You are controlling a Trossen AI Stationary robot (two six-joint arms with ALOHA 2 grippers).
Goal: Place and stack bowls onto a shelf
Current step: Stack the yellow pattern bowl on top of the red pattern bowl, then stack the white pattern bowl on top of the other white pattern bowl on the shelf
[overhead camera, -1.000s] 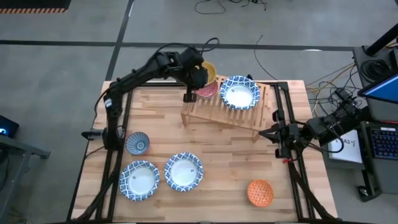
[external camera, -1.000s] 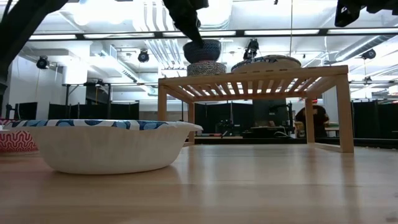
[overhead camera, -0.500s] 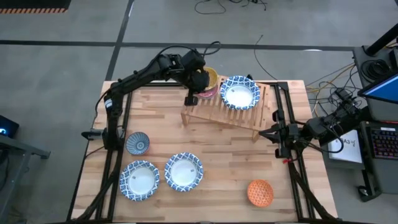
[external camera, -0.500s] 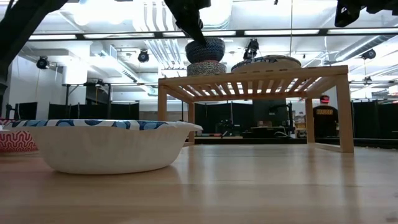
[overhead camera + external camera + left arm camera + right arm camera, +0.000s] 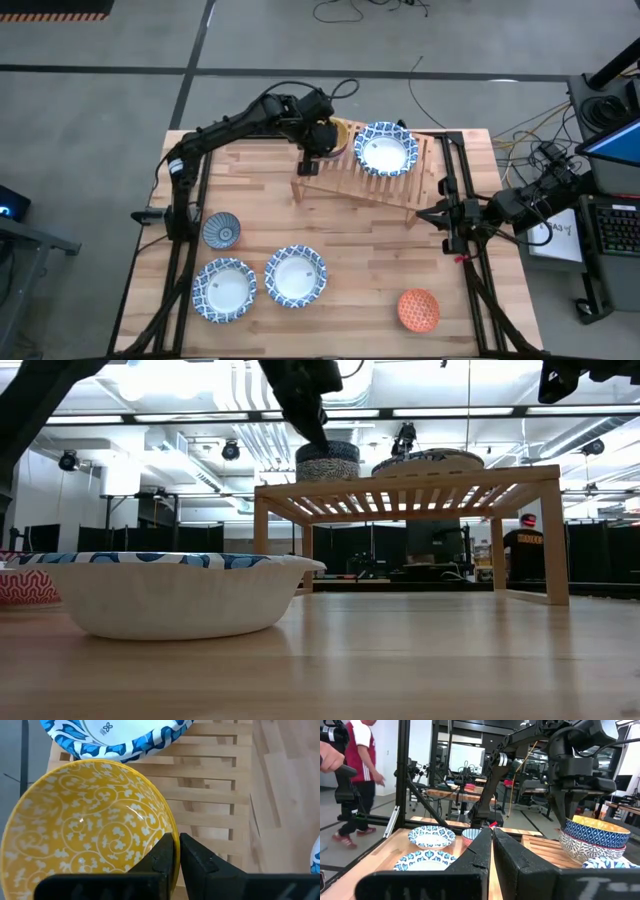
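- The left gripper [image 5: 316, 138] comes down over the far left end of the shelf [image 5: 365, 180], and the yellow bowl [image 5: 87, 827] it carries drops with it. Half a second ago the bowl hung clear above the stack; now the low view shows it seated in the stack of small bowls [image 5: 327, 463].
- Its fingers [image 5: 165, 855] stay pinched on the yellow bowl's rim, nearly together, one inside and one outside.
- The wide blue-and-white bowl [image 5: 385, 148] sits just beside the stack, on the same shelf.
- My read: the nesting is done and letting go is the next step.
- The right gripper [image 5: 490, 845] waits at the right edge of the worktop [image 5: 340, 230], fingers together and holding nothing.
- Still on the worktop: two wide bowls [image 5: 260, 282], a small blue bowl [image 5: 221, 230] and the orange bowl [image 5: 418, 309].
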